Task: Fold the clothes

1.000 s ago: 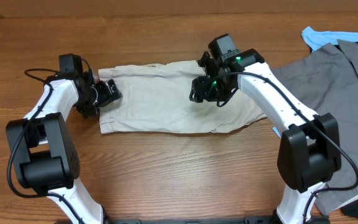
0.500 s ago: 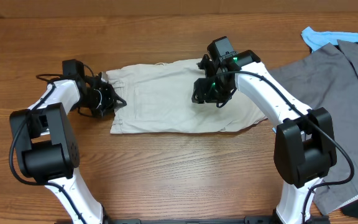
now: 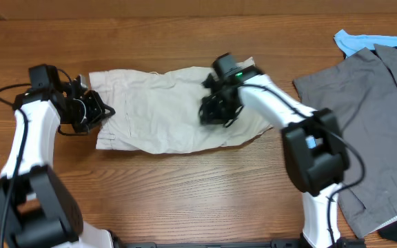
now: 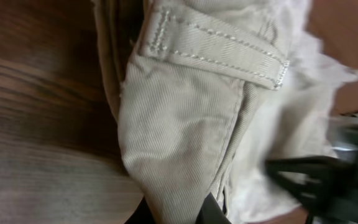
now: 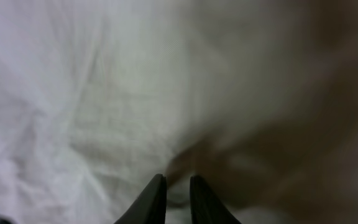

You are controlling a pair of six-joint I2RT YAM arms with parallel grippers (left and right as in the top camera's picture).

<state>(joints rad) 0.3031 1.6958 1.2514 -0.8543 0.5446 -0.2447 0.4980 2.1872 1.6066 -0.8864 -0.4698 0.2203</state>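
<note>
- The left claw [image 4: 178,214] is closed tight on the shorts [image 3: 164,117]. In the left wrist view, a fold of the beige twill narrows down into its dark fingertips at 6 o'clock.
- Just above that pinch the cloth bulges outward. A stitched belt loop [image 4: 213,46] lies slantwise across the band toward 12 o'clock.
- From overhead, this claw sits at the 9 o'clock end of the shorts, where the edge is bunched and drawn toward it.
- The right claw [image 5: 178,190] has its two fingers close together with only a slim gap. A soft ridge of pale cloth lies right at the tips. The view is blurred, so I cannot tell whether any cloth is caught between them.
- From overhead, this claw presses down on the shorts a little toward 3 o'clock of their middle, and creases run out from it.
- The shorts lie lengthwise from 9 to 3 o'clock on the wooden table [image 3: 185,200], rumpled rather than flat.
- At 3 o'clock, apart from the shorts, a grey garment [image 3: 364,103] is spread out.
- A blue garment [image 3: 353,40] peeks from under the grey one at about 1 o'clock.
</note>
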